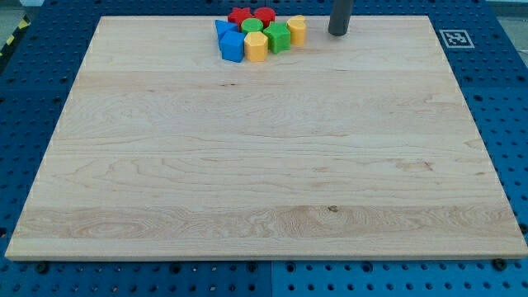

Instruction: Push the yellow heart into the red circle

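A wooden board [264, 165] lay on a blue pegboard bench [511, 99]. Near the board's top edge sat a tight cluster of small blocks. The arm had no hand that could open or close, only a dark rod. My tip [338, 34] rested on the board to the view's right of the cluster, near the yellow heart [296, 30] but not touching it.

The yellow heart stood at the cluster's right end, just beside a green block [277, 37]. Its shape was hard to confirm at this size; it looked like a short, glossy yellow piece. The red circle [264, 15] sat at the cluster's top, up and left of the heart, next to a second red block [240, 16]. Another yellow block [256, 46] and two blue blocks [229, 41] filled the left and bottom.

The heart seemed light, rigid and smooth, likely to slide easily and to spin if pushed off-centre. The best contact looked to be its right side, pushing leftward and slightly upward.
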